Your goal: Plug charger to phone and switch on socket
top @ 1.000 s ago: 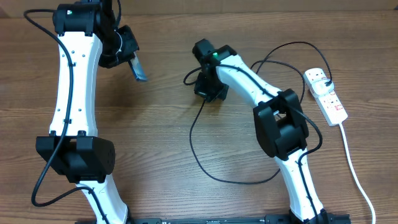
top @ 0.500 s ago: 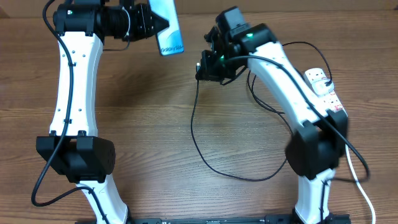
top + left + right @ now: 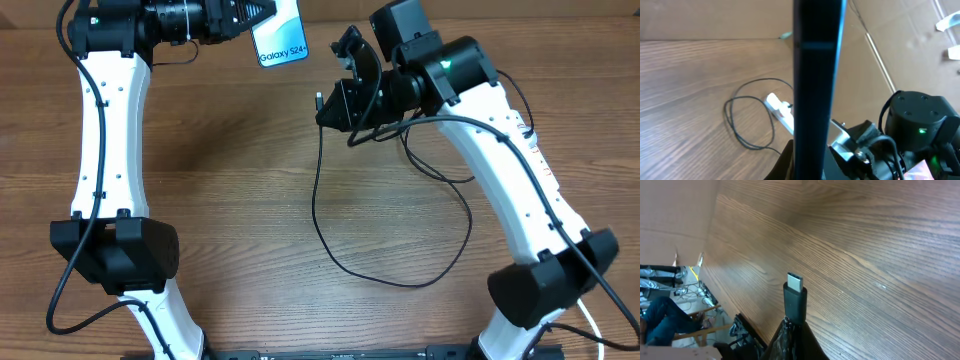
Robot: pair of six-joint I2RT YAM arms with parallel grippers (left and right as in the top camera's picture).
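Observation:
My left gripper (image 3: pixel 247 18) is shut on the phone (image 3: pixel 278 42) and holds it in the air at the back of the table, its teal "Galaxy S24+" screen facing up. In the left wrist view the phone (image 3: pixel 815 75) is edge-on, a dark upright bar between the jaws. My right gripper (image 3: pixel 330 104) is shut on the charger's connector tip (image 3: pixel 319 100), lifted just right of and below the phone. In the right wrist view the tip (image 3: pixel 795 297) sticks out of the shut fingers. The black cable (image 3: pixel 322 225) hangs down and loops on the table. The socket (image 3: pixel 780 111) shows only in the left wrist view.
The right arm (image 3: pixel 500 150) spans the right side of the table and covers the socket from above. The thick white cord (image 3: pixel 597 330) runs along the right front edge. The left arm (image 3: pixel 105 130) stands along the left. A cardboard wall (image 3: pixel 715 20) lines the back.
Both arms rose. The left gripper lifted the phone to the back and turned its screen up. The right gripper carried the connector tip up and left, closer to the phone.

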